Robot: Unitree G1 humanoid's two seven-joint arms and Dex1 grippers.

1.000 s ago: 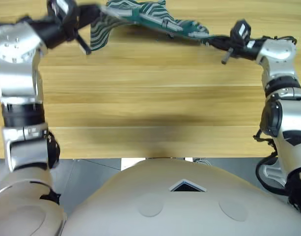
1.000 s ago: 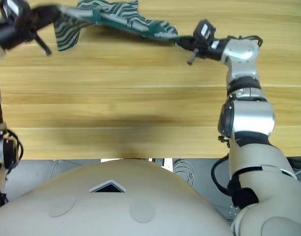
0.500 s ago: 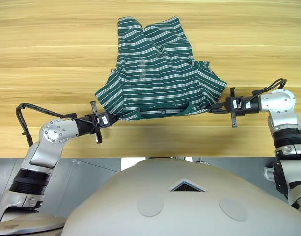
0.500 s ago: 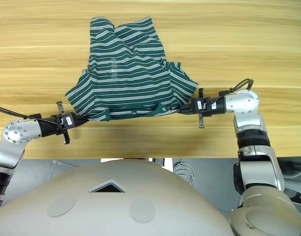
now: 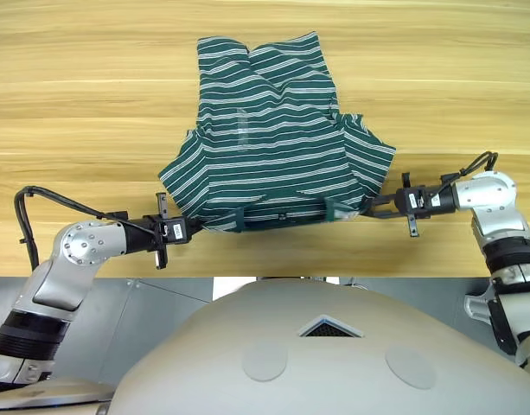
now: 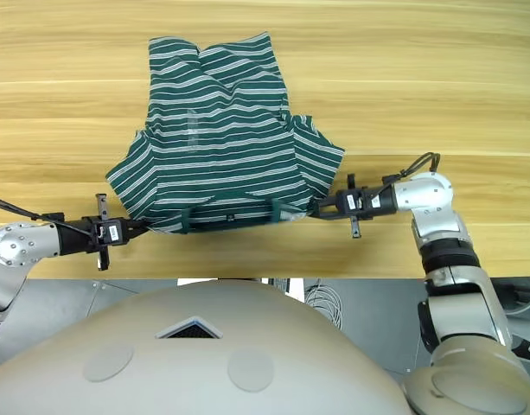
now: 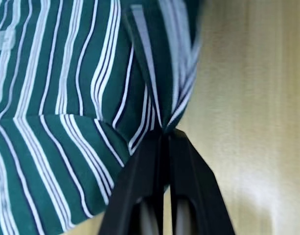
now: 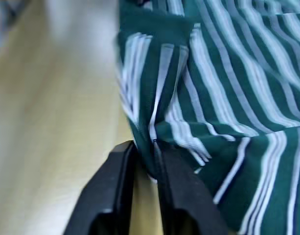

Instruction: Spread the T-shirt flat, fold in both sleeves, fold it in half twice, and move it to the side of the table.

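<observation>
A green T-shirt (image 5: 269,130) with white stripes lies on the wooden table (image 5: 74,104), its collar edge toward me and its body bunched toward the far side. My left gripper (image 5: 198,226) is shut on the shirt's near left shoulder corner, low over the table's front edge. My right gripper (image 5: 361,207) is opening at the near right shoulder corner. The shirt's near edge is stretched between the two. In the left wrist view the black fingers (image 7: 150,176) pinch striped cloth (image 7: 66,98). The right wrist view shows black fingers (image 8: 120,191) slightly apart around a fold of cloth (image 8: 228,98).
Bare wood (image 5: 455,86) runs wide to the left, right and far side of the shirt. The table's front edge (image 5: 92,278) lies just below both grippers, with grey floor beyond it.
Both grippers, the left still shut on the shirt and the right now opening, have pulled it from the table's far side down to the near edge, and it now lies spread out on the wood.
</observation>
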